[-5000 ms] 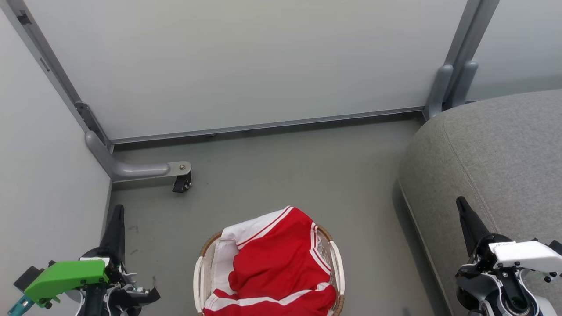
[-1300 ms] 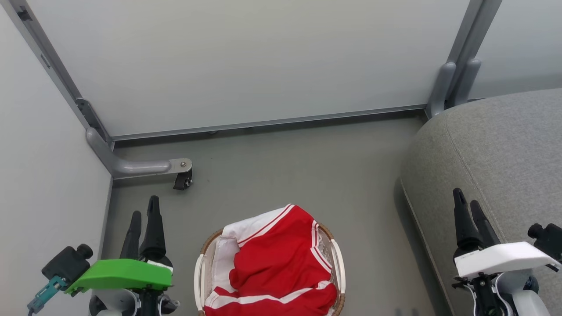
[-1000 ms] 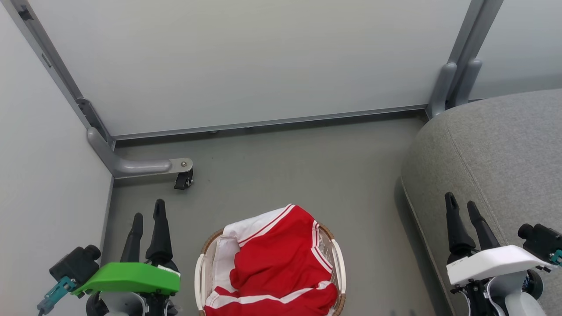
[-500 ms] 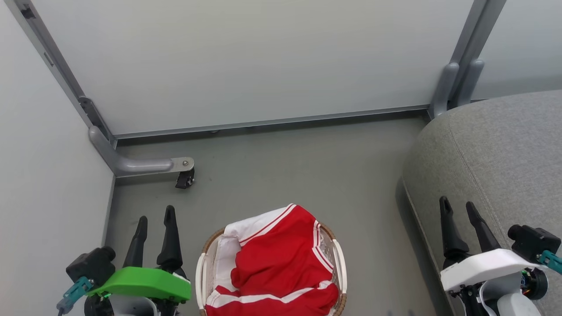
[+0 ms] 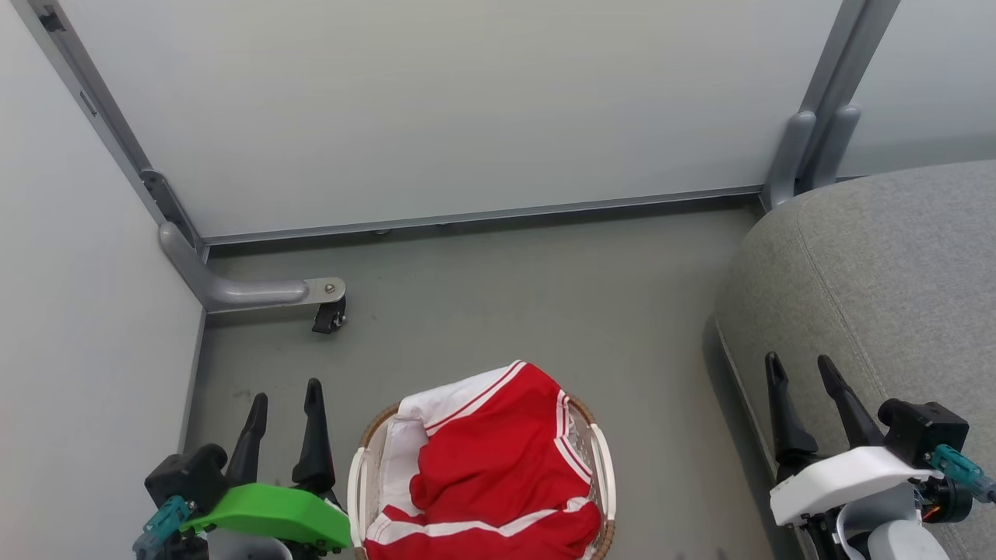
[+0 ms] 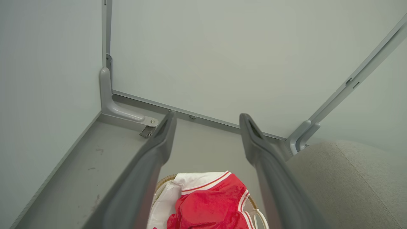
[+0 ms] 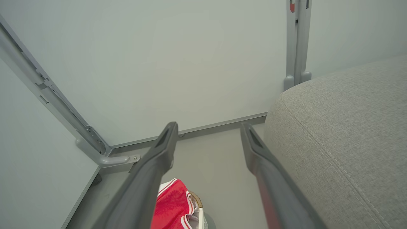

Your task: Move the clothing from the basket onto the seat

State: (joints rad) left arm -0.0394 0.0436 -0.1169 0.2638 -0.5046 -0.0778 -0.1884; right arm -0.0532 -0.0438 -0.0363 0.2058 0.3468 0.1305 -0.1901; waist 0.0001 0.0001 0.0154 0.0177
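Observation:
The red clothing [image 5: 490, 467] with white stripes lies heaped in the white basket [image 5: 601, 467] on the floor at the bottom middle of the head view. It also shows between my left fingers as red clothing [image 6: 210, 206] and low left in the right wrist view as red clothing [image 7: 171, 203]. My left gripper [image 5: 285, 398] stands open just left of the basket, holding nothing. My right gripper [image 5: 799, 365] stands open over the left edge of the grey seat [image 5: 895, 264], holding nothing. Both are above and apart from the clothing.
Pale partition walls [image 5: 436, 109] close off the back and left. A grey metal foot with a black caster [image 5: 325, 315] sits on the floor [image 5: 529, 303] behind the left gripper. A grey post [image 5: 817, 132] stands at the seat's back corner.
Both grippers have turned to show two spread fingers and opened wider. The left one has drifted right toward the basket, the right one left. The clothing has not moved.

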